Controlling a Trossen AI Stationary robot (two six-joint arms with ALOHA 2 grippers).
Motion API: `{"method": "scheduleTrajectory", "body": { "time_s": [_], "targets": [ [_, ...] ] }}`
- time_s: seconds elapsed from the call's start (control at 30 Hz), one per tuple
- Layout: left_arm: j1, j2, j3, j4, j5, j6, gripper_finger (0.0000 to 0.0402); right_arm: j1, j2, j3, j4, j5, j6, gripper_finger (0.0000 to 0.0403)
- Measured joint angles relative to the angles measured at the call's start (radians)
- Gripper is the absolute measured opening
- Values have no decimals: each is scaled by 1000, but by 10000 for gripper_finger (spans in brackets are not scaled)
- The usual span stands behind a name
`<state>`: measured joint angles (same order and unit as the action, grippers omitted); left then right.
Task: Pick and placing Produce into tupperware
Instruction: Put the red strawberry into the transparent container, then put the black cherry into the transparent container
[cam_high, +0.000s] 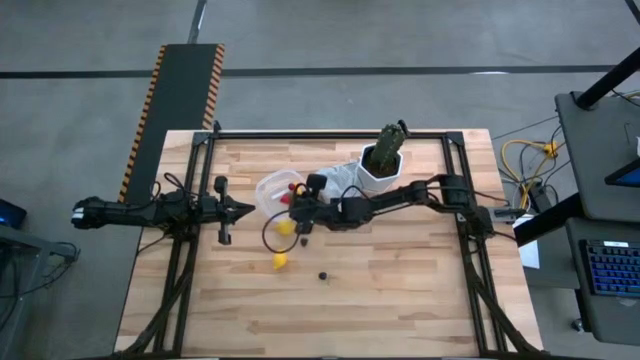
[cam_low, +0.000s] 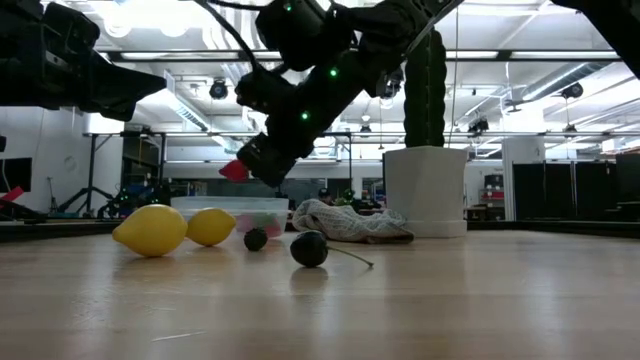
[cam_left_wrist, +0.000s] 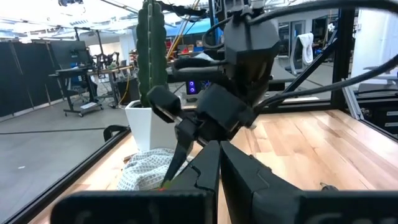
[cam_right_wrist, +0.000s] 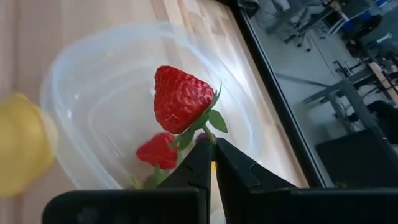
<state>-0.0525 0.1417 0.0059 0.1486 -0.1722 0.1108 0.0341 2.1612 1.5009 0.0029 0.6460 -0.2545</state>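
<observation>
A red strawberry (cam_right_wrist: 180, 98) hangs over the clear tupperware (cam_right_wrist: 74, 74), and my right gripper (cam_right_wrist: 212, 152) is shut on it. The low view shows this strawberry (cam_low: 233, 170) in the air above the tupperware (cam_low: 230, 208). A second strawberry (cam_right_wrist: 158, 151) lies inside the tupperware. Two yellow lemons (cam_high: 285, 227) (cam_high: 280, 261) and a dark piece (cam_high: 323, 275) rest on the table nearer than the tupperware (cam_high: 272, 190). My left gripper (cam_high: 245, 210) waits shut at the table's left. My right gripper pinches the strawberry's green leafy cap (cam_right_wrist: 209, 121) between the tips of its two fingers. The fingers slant down from the table's right side. The red body sticks out beyond the fingertips, lifted clear above the tupperware.
A green cactus in a white pot (cam_high: 381, 165) stands just to the far right of the tupperware, with a grey cloth (cam_high: 340, 178) lying between them. A second dark piece with a thin stem (cam_low: 309, 248) lies near the lemons. Bare wood stretches along the near half of the table.
</observation>
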Motion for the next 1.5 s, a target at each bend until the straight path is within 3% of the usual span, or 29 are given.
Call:
{"method": "scheduleTrajectory", "body": {
  "time_s": [0.67,1.17,1.5],
  "targets": [
    [0,0,0,0,0,0,0,-22,0,-1,-69,-72,-38,9],
    [0,2,0,0,0,0,0,-22,0,-2,-74,-70,-34,58],
    [0,2,0,0,0,0,0,14,-48,10,-82,-69,-35,59]
  ]
}}
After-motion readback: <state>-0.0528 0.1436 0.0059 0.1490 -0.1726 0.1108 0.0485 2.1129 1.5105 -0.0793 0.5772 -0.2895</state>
